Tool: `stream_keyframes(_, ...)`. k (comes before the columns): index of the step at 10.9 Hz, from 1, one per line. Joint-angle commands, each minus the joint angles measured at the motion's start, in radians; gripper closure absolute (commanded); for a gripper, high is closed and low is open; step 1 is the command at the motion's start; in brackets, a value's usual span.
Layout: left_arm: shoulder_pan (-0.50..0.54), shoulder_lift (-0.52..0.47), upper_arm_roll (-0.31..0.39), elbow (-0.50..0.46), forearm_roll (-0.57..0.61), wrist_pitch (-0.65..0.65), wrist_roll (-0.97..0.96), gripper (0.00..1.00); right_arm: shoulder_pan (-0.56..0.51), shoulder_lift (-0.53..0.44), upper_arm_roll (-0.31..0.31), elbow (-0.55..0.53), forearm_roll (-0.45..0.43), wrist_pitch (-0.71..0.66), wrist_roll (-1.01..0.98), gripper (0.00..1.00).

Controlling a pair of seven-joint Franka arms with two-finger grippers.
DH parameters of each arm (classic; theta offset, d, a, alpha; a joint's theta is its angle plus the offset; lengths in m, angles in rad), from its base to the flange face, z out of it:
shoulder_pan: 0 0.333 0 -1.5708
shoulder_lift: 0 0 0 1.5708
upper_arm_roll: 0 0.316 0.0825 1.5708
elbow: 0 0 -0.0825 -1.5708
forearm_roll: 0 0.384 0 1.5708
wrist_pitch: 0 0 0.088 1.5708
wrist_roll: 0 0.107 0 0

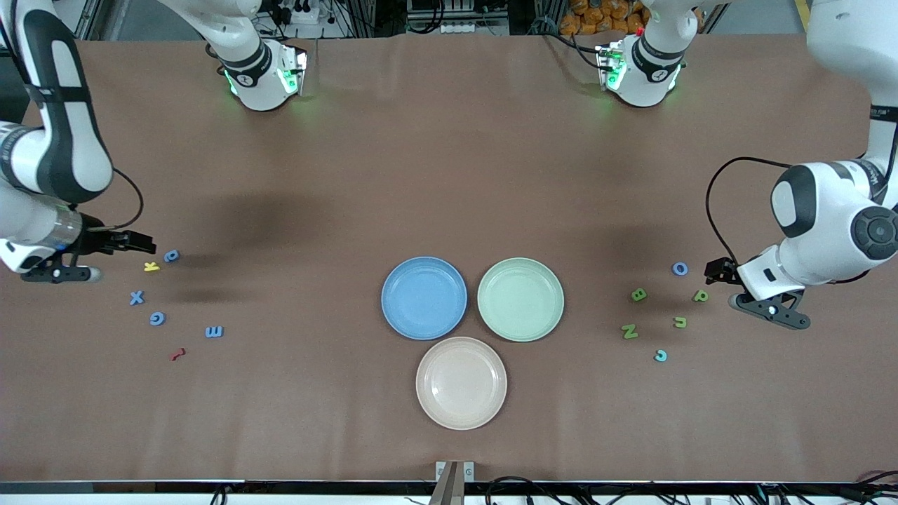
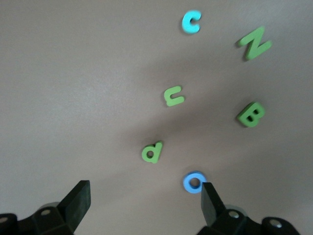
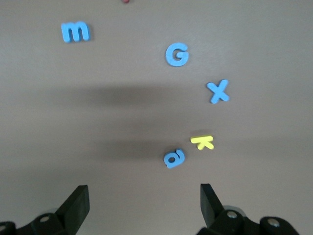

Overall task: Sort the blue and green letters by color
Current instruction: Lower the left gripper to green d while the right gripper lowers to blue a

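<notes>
- Front view: three plates sit mid-table. The blue plate (image 1: 424, 298) and green plate (image 1: 520, 299) lie side by side, nearly touching; the cream plate (image 1: 461, 383) lies nearer the camera, at 6 o'clock from the gap between them.
- Front view: at the right arm's end lie blue letters: a (image 1: 171, 256), X (image 1: 137, 298), G (image 1: 157, 319) and m (image 1: 214, 332). A yellow k (image 1: 151, 266) lies just beside the a, at its 8 o'clock. A red letter (image 1: 177, 354) lies at 8 o'clock from the m.
- Front view: at the left arm's end lie a blue O (image 1: 680, 268), a lighter blue C (image 1: 660, 355) and green letters: B (image 1: 638, 294), p (image 1: 700, 296), u (image 1: 679, 322) and N (image 1: 629, 331).
- Front view: the right gripper (image 1: 105, 256) hangs well above the table's left part, at 9 o'clock from the a. The left gripper (image 1: 726, 286) hangs well above the table, at 3 o'clock from the p. Neither holds anything.
- Left wrist view: fingers (image 2: 78, 198) stand wide apart and empty. The O sits just beside one fingertip; p, u, B, N and C spread out past it.
- Right wrist view: fingers (image 3: 77, 201) stand wide and empty. The a and k lie closest, then X, G and m, all flat on the table (image 3: 122, 122).
</notes>
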State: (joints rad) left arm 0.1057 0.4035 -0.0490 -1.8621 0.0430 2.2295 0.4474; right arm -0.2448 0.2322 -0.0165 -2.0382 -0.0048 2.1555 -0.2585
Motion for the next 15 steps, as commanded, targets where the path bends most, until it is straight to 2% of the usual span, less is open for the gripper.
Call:
stream_keyframes(1, 0.038, 0.069, -0.005, 0.011, 0.015, 0.054, 0.141, 0.0, -0.013, 0.057, 0.012, -0.097, -0.014, 0.156, -0.161, 0.0)
stream_keyframes(8, 0.038, 0.164, -0.002, 0.006, 0.11, 0.157, 0.151, 0.0, -0.085, 0.196, 0.012, -0.154, -0.012, 0.372, -0.321, 0.0)
stream_keyframes(15, 0.034, 0.187, -0.002, -0.045, 0.124, 0.231, 0.143, 0.0, -0.134, 0.237, 0.012, -0.149, -0.012, 0.418, -0.395, 0.0)
